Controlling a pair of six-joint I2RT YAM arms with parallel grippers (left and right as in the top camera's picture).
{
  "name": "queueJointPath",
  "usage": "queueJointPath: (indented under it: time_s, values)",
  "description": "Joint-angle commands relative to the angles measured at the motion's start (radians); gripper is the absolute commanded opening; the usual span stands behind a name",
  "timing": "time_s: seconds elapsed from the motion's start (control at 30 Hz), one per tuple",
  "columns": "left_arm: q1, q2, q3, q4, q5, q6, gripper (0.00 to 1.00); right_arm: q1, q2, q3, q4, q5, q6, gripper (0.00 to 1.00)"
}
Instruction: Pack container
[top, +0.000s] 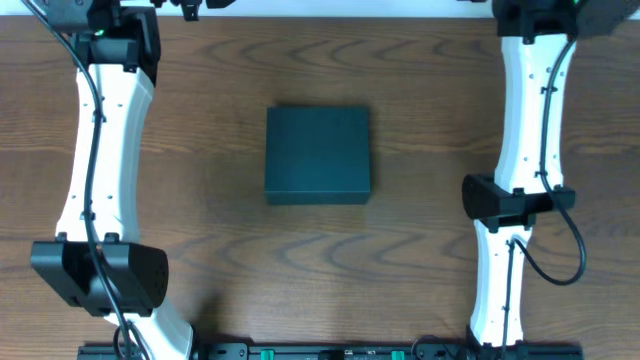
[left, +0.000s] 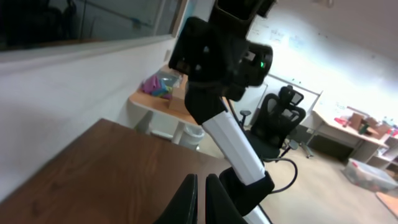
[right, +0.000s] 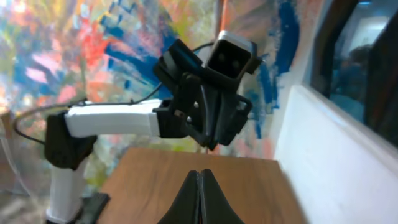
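Observation:
The container (top: 318, 155), a dark teal-black square box with its lid down flat, sits in the middle of the wooden table (top: 220, 250). Nothing rests on it or beside it. Both arms are raised and reach forward along the table's sides, the left arm (top: 100, 150) and the right arm (top: 530, 110), well apart from the box. Their fingers do not show in the overhead view. In the left wrist view my left gripper (left: 201, 177) is shut, its tips almost touching and holding nothing. My right gripper (right: 200, 173) is shut tight and empty. Neither wrist view shows the container.
The left wrist view looks across the table top (left: 93, 168) at the right arm (left: 233, 137), with office chairs and desks behind. The right wrist view faces the left arm (right: 124, 121) and its camera (right: 231, 56), before a painted wall.

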Motion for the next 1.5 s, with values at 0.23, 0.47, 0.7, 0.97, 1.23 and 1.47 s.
queueJointPath:
  time_s: [0.23, 0.47, 0.7, 0.97, 1.23, 1.47]
  values:
    - [0.067, -0.031, -0.024, -0.026, 0.023, -0.062, 0.07, -0.084, -0.462, -0.779, -0.667, 0.129, -0.621, 0.02]
    - [0.050, -0.203, -0.174, -0.196, -0.005, 0.124, 0.07, -0.091, -0.713, -1.007, -0.906, 0.235, -0.777, 0.02]
    - [0.092, -0.515, -0.415, -1.013, -0.396, 0.736, 0.13, -0.087, -0.947, -1.131, -1.214, 0.485, -0.993, 0.02]
    - [-0.044, -0.700, -0.417, -1.477, -1.270, 1.038, 0.24, -0.087, -1.157, -1.336, -1.324, 0.940, -1.148, 0.01]
    - [-0.085, -0.586, -0.418, -1.805, -1.402, 1.022, 0.08, -0.036, -1.156, -1.593, -1.275, 1.016, -1.144, 0.02]
    - [-0.087, -0.505, -0.418, -1.931, -1.391, 0.945, 0.95, 0.024, -1.137, -1.692, -1.387, 1.009, -1.144, 0.99]
